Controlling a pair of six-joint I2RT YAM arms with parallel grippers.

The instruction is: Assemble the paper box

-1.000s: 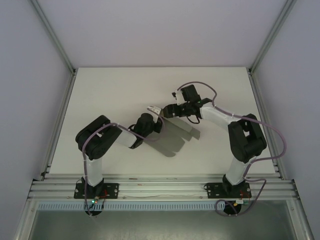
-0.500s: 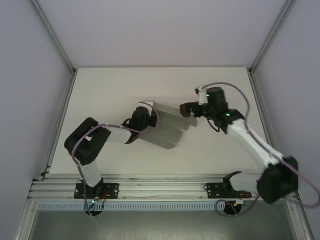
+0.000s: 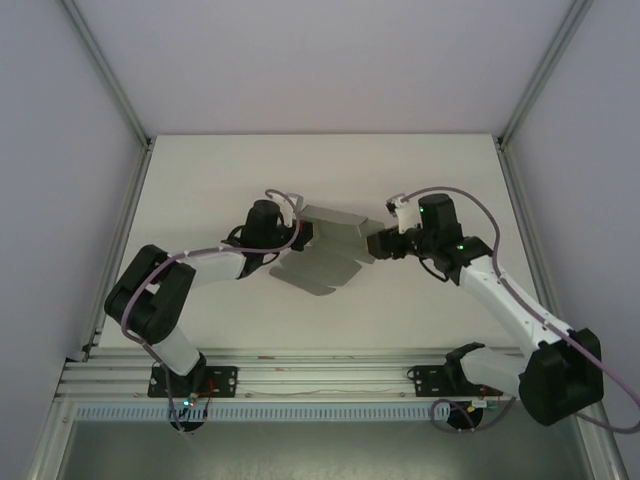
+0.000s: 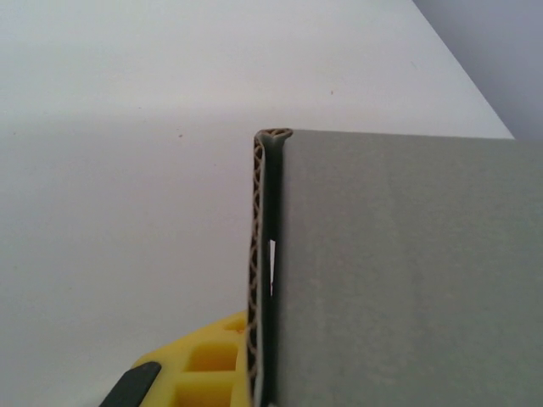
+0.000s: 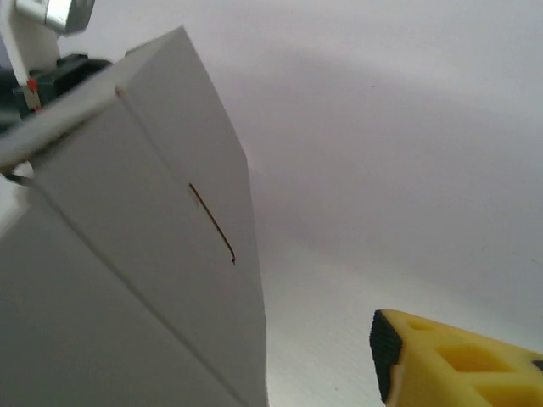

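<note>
The paper box [image 3: 325,262] is a grey card sheet, partly folded, held up over the middle of the white table. My left gripper [image 3: 293,238] is shut on its left edge. The left wrist view shows the folded corrugated edge [image 4: 259,254] pressed against one yellow finger [image 4: 204,373], and the grey face [image 4: 407,271] hides the other finger. My right gripper [image 3: 374,244] is at the sheet's right edge, open. In the right wrist view a grey panel [image 5: 127,254] with a short slit stands left of one yellow fingertip [image 5: 458,365], with a gap between them.
Metal frame posts [image 3: 118,100] rise at the table's left and right sides, with pale walls behind them. A ribbed metal rail [image 3: 320,375] carrying both arm bases runs along the near edge. White tabletop [image 3: 250,170] lies beyond the sheet.
The left arm has stretched out, carrying the sheet farther from the bases and turning it. The right arm swung out to the right, then brought its gripper back to the sheet's right edge, jaws narrowing.
</note>
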